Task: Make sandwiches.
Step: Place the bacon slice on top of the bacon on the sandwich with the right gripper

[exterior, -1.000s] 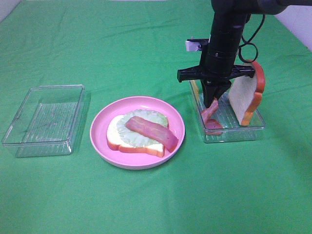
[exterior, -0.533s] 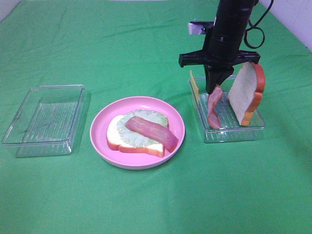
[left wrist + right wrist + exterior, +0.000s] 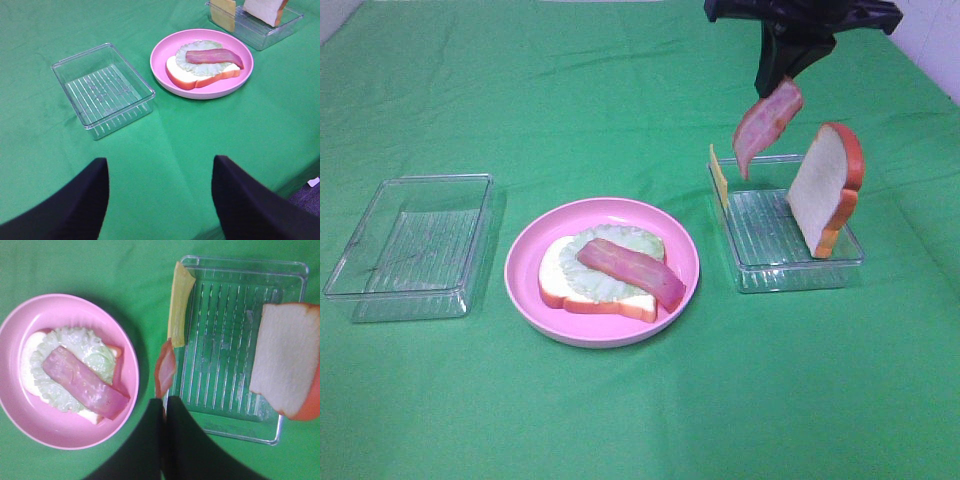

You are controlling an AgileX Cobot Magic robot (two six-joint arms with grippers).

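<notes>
- The half-built sandwich (image 3: pixel 605 285) lay on the pink plate (image 3: pixel 525 250), near the middle of the green cloth (image 3: pixel 620 100).
- Its base was a bread slice (image 3: pixel 560 290) lying flat, with pale lettuce (image 3: pixel 625 243) on top and a bacon strip (image 3: pixel 632 272) laid slantwise across the lettuce.
- A second bacon strip (image 3: pixel 767 125) hung in the air, well above the right tray (image 3: pixel 790 272) and clear of its rim.
- The right gripper (image 3: pixel 778 78) was closed on the upper end of that hanging strip, and the rest of the strip dangled below the jaws.
- In the right wrist view the same strip (image 3: pixel 165 367) showed just beyond the closed fingers (image 3: pixel 150 430), over the edge of the tray.
- A second bread slice (image 3: pixel 825 190) stood on edge in the right tray, leaning at its far right side.
- A cheese square (image 3: pixel 719 175) stood upright against the tray's wall on the plate side.
- The left tray (image 3: pixel 410 292) sat on the cloth on the other side of the plate, apart from it.
- The left gripper (image 3: pixel 159 162) hovered over bare cloth with its jaws spread wide and nothing between them.
</notes>
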